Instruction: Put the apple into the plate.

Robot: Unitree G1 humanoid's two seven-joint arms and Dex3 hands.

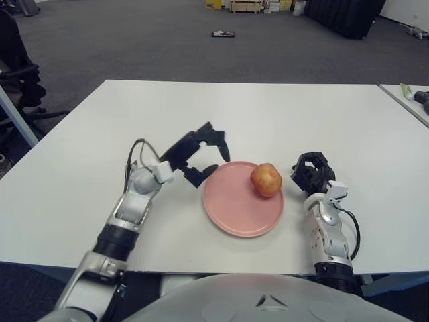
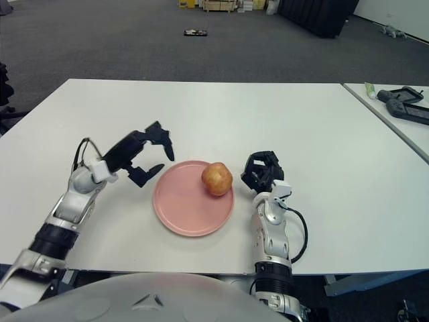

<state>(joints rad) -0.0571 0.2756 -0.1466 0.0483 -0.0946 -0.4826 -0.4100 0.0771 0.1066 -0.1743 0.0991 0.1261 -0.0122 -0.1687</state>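
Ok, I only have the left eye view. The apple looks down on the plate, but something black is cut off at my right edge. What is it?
Observer: A black handheld device, shown more fully in the right eye view, lying on the side table.
Operator: Close to the apple?
Observer: No. The apple sits on the plate; the device lies far to its right, beside a green-capped tube.
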